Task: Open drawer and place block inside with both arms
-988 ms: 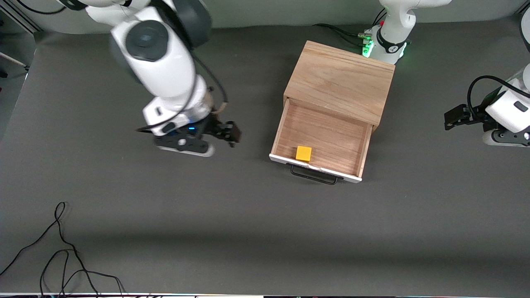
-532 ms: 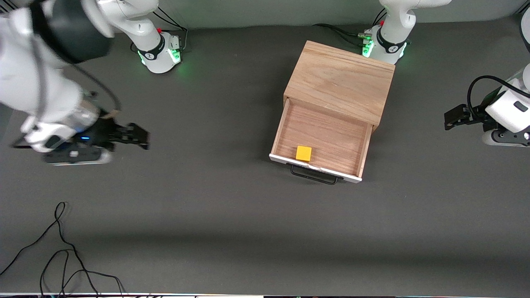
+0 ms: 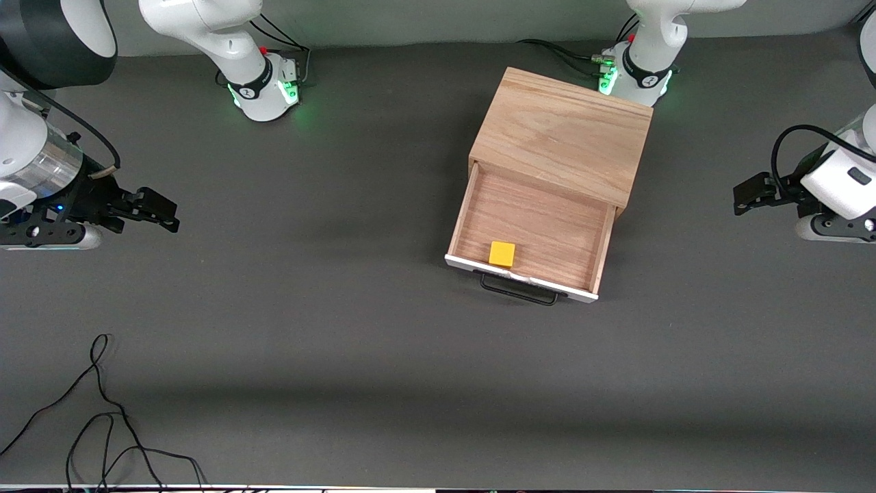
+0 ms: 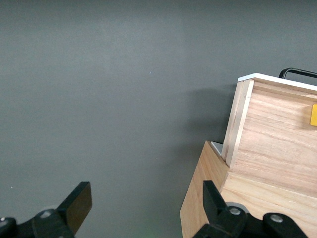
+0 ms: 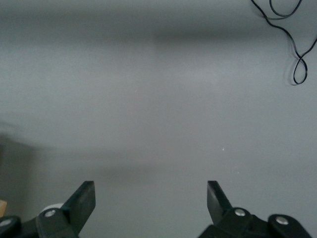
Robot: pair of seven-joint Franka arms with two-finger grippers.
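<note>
The drawer [image 3: 530, 226] stands pulled out of the oak cabinet [image 3: 562, 133], its white front and black bar handle [image 3: 518, 289] facing the front camera. The yellow block [image 3: 502, 253] lies inside the drawer, against the front panel; the left wrist view catches its edge [image 4: 313, 114]. My right gripper [image 3: 164, 212] hangs open and empty over bare table at the right arm's end; its fingers [image 5: 81, 202] frame only grey mat. My left gripper [image 3: 742, 195] hangs open and empty at the left arm's end, away from the cabinet [image 4: 208, 198].
A loose black cable [image 3: 102, 418] curls on the mat near the front edge at the right arm's end; the right wrist view shows that cable [image 5: 292, 34] too. Both green-lit arm bases [image 3: 263, 85] stand along the back edge.
The right arm has swung away from beside the drawer to the right arm's end of the table, gripper still open. Left arm, drawer and block have not moved.
</note>
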